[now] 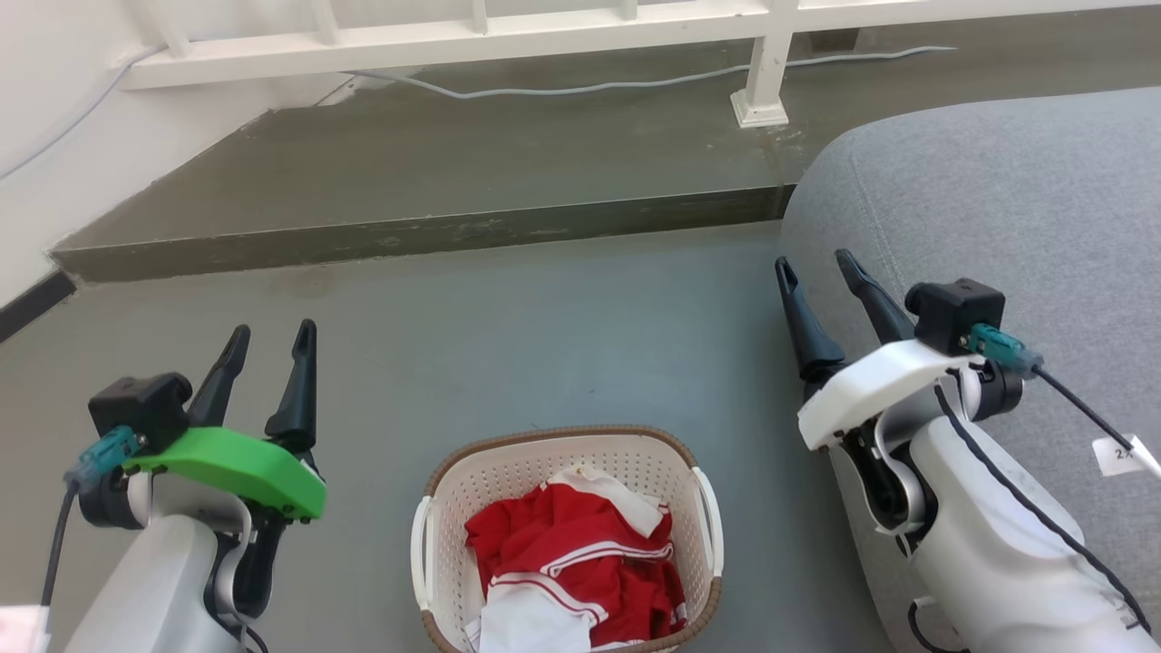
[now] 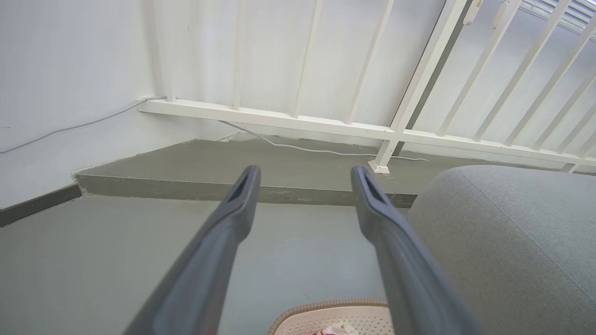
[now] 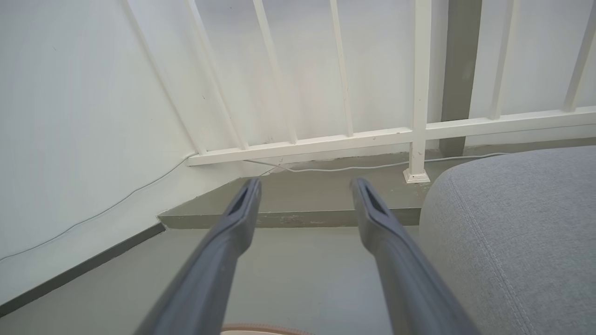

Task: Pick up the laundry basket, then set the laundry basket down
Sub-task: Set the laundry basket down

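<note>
Grey floor (image 1: 544, 317) carries everything you need to watch. Nearest you, the laundry basket (image 1: 526, 472) stands upright on it between the two arms, with red and white clothes (image 1: 580, 562) heaped inside (its near edge is cut off by the frame). Neither arm touches it. The left gripper (image 1: 272, 331) hangs to its left, fingers spread with nothing between them. The right gripper (image 1: 814, 263) hangs farther off on the right, beside the grey sofa (image 1: 998, 199), likewise spread and empty.

Judge progress with care. A basket resting on the floor with both grippers clear of it suits the moment ahead of a lift as well as the moment after it has been put down, and these views don't settle which.

Beyond lie the raised step (image 1: 435, 231) and the white railing (image 1: 453, 36), with a cable (image 1: 590, 88) along its foot.
</note>
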Robot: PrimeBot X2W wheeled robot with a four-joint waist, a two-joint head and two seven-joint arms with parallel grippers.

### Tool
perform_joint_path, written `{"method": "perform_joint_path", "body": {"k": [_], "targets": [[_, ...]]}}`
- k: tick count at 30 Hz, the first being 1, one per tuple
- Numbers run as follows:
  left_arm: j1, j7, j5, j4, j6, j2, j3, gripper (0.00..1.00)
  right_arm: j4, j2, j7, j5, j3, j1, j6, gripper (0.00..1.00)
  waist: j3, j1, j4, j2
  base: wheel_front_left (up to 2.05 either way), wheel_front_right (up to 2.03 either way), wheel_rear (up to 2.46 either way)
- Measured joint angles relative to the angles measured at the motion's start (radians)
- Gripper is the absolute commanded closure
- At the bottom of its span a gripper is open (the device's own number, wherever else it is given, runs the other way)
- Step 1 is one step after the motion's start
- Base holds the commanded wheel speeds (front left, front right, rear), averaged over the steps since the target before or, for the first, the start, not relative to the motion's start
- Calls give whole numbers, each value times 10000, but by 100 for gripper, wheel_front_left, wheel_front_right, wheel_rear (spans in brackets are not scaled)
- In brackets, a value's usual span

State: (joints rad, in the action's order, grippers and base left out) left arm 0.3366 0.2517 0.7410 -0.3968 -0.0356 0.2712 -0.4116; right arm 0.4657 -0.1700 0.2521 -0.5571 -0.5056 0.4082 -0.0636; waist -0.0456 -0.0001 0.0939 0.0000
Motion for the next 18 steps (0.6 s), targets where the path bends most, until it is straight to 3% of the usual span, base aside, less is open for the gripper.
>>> {"method": "perform_joint_path", "body": {"k": [18], "targets": [[-1390,0,-880,1216,-44,-395,945,0,-988,109,0,754,579,-1105,-84,0,61,0,4,0,0,0,0]]}}
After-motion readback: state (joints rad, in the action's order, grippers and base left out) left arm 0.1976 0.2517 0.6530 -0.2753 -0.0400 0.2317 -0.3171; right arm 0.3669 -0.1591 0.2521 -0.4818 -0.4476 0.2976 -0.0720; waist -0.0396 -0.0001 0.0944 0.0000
